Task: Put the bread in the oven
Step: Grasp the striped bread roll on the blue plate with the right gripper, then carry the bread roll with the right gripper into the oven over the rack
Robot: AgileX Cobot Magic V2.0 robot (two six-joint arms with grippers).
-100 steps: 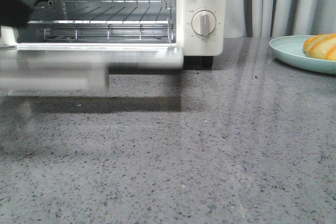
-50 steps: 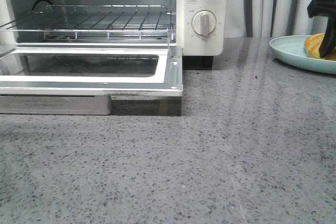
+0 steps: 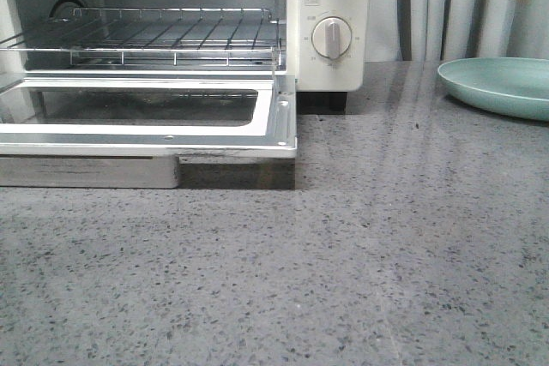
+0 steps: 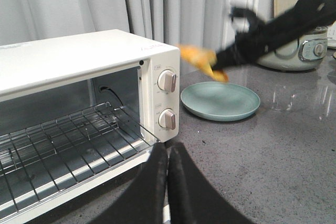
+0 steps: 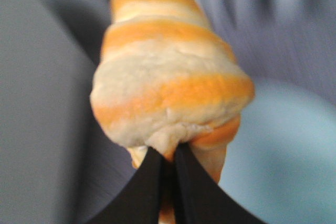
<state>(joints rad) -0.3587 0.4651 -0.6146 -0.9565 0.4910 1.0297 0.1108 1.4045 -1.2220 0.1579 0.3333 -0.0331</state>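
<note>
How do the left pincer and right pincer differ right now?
Load: the right pincer is shut on the bread; the left pincer is shut on nothing.
Place: the right one is up in the air above the plate; the left one is held up in front of the oven.
Sharpness: the right one is blurred in the left wrist view; the left one looks sharp.
Shared: both have black fingers, closed together.
</note>
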